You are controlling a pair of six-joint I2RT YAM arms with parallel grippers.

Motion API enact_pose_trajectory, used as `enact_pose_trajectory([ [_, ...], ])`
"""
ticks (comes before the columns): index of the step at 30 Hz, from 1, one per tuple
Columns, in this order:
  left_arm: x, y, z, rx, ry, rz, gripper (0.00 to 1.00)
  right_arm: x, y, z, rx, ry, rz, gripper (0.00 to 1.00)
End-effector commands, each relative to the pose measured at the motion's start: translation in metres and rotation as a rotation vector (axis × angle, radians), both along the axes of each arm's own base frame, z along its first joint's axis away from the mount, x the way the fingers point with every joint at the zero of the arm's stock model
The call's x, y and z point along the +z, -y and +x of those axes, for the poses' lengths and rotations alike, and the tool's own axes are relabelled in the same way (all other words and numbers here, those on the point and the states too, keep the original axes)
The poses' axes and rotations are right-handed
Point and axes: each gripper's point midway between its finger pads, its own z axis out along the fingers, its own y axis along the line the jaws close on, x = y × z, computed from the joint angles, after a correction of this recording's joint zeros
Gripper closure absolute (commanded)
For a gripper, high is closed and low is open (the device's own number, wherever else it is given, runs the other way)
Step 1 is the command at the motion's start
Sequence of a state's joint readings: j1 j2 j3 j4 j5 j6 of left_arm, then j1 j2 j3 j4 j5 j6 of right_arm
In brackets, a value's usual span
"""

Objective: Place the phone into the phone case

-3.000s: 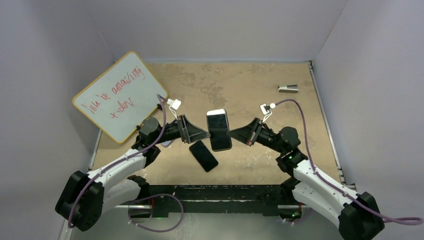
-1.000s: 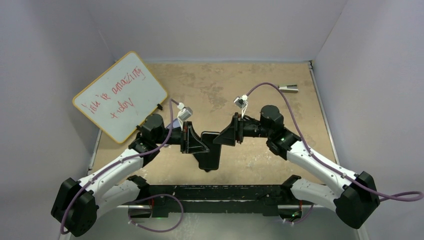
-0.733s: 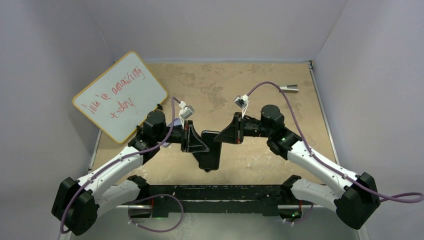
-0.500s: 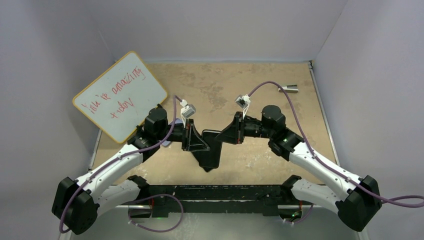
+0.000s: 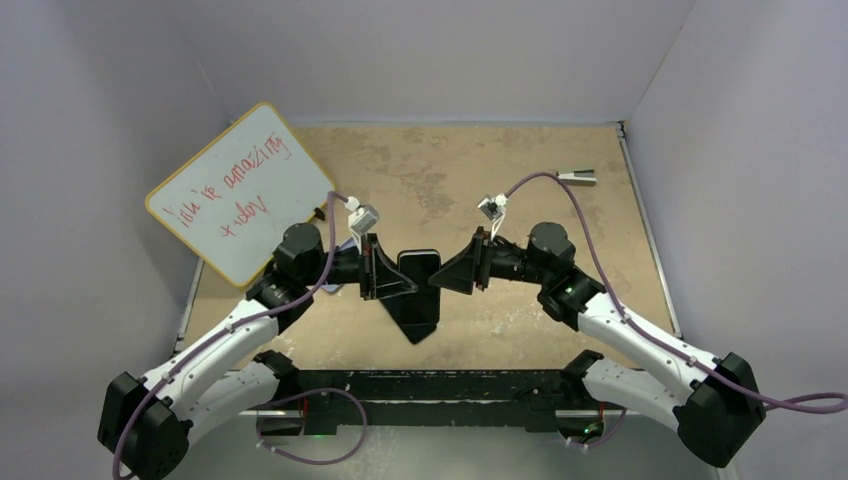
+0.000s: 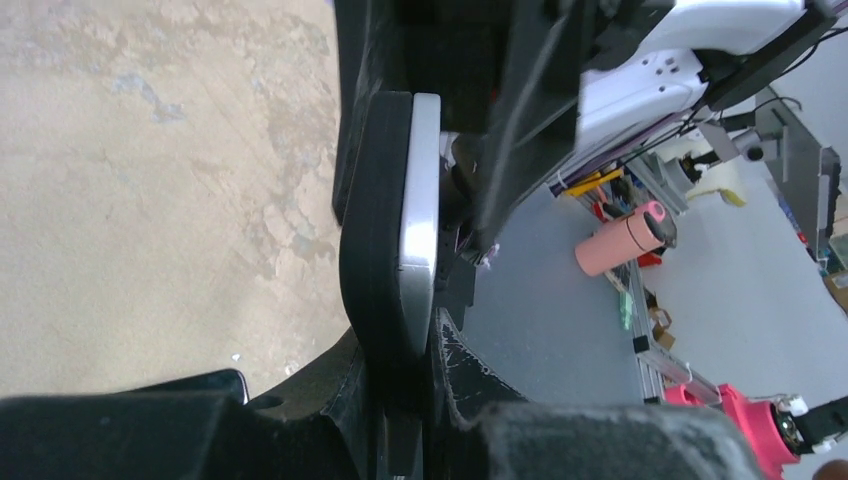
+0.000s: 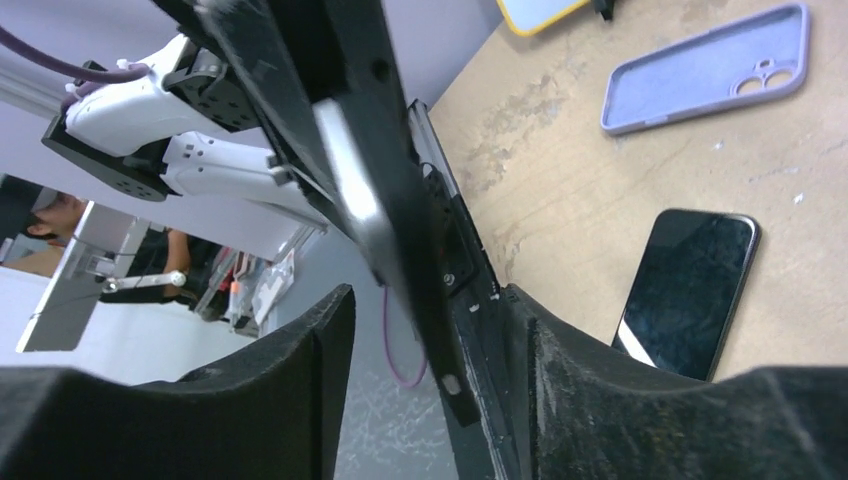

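The phone [image 5: 416, 324] is an all-dark glossy slab lying flat on the tan table near the front edge; it also shows in the right wrist view [image 7: 688, 292]. The phone case [image 7: 705, 68], a pale lavender shell, lies empty on the table beyond it; my left arm hides it in the top view. My left gripper [image 5: 398, 276] [image 6: 405, 372] is shut on one end of another black slab with a grey face [image 5: 418, 266] [image 6: 388, 230], held flat above the table. My right gripper [image 5: 447, 274] [image 7: 430, 300] is open, its fingers astride that slab's [image 7: 372, 185] other end.
A whiteboard [image 5: 240, 190] with red writing leans at the back left. A small grey object [image 5: 577, 177] lies at the back right. Pale walls close the table [image 5: 560, 250] in on three sides.
Both grippers and the held slab have moved a little toward the near side, so the slab now overlaps the table phone more. The left grip has closed.
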State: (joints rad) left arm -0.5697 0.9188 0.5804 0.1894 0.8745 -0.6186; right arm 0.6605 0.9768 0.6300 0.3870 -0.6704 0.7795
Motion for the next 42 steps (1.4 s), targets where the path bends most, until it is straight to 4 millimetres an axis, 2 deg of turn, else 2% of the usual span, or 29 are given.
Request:
enact_pose_trajectory([
  [1,0.052,-0.001,0.005,0.058,0.126,-0.171,1.0,0.0,-0.002,-0.007,0.016,-0.01,0.053,0.46],
  [7,0.072,-0.005,0.004,0.091,0.156,-0.245,1.0,-0.009,-0.005,-0.015,0.045,-0.004,0.044,0.54],
  [14,0.074,-0.008,0.006,0.12,0.164,-0.266,1.0,-0.016,-0.017,-0.027,0.107,-0.006,0.049,0.57],
  [16,0.075,-0.007,0.006,0.123,0.153,-0.27,1.0,-0.016,-0.018,-0.027,0.109,-0.001,0.051,0.7],
  [18,0.074,-0.007,0.007,0.123,0.131,-0.272,1.0,-0.013,-0.019,-0.026,0.1,0.009,0.059,0.89],
  [19,0.074,-0.006,0.008,0.127,0.117,-0.272,0.98,-0.012,-0.018,-0.024,0.09,0.013,0.061,0.97],
  [20,0.074,-0.006,0.009,0.131,0.1,-0.266,0.92,-0.009,-0.017,-0.024,0.085,0.025,0.067,1.0],
  [24,0.069,-0.007,0.02,0.202,0.014,-0.247,0.49,-0.001,-0.011,-0.031,0.085,0.068,0.092,1.0],
  [26,0.072,-0.009,0.021,0.223,-0.01,-0.27,0.4,0.001,-0.008,-0.035,0.092,0.081,0.106,1.0],
  [32,0.088,-0.012,0.019,0.227,-0.027,-0.359,0.37,0.002,-0.006,-0.043,0.127,0.084,0.128,1.0],
  [39,0.082,-0.011,0.026,0.247,-0.033,-0.352,0.37,0.004,-0.005,-0.051,0.168,0.085,0.142,1.0],
  [42,0.085,-0.012,0.026,0.255,-0.034,-0.377,0.38,0.005,-0.004,-0.054,0.184,0.081,0.139,1.0],
])
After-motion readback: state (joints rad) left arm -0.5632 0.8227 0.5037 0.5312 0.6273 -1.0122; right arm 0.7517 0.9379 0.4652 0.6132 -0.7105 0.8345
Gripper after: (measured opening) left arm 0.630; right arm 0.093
